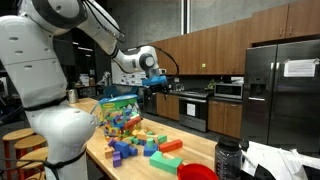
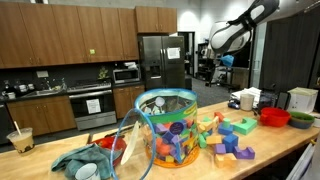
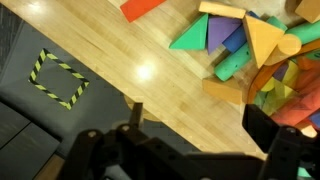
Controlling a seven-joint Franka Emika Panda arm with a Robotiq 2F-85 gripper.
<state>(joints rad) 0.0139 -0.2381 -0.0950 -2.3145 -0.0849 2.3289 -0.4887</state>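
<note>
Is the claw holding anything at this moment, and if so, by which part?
Nothing is held. The claw hangs high above the table, apart from the colored blocks. In the wrist view its jaws stand open with nothing between them.

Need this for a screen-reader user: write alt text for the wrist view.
The open, empty gripper hangs above a wooden table. At upper right lie scattered coloured blocks; at left, a yellow-and-black taped square marks the floor.

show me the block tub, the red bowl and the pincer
block tub (image 2: pixel 165 126), exterior view, clear front wall
red bowl (image 2: pixel 274 120), exterior view, outer side
pincer (image 1: pixel 157 85), exterior view, between its fingertips
</note>
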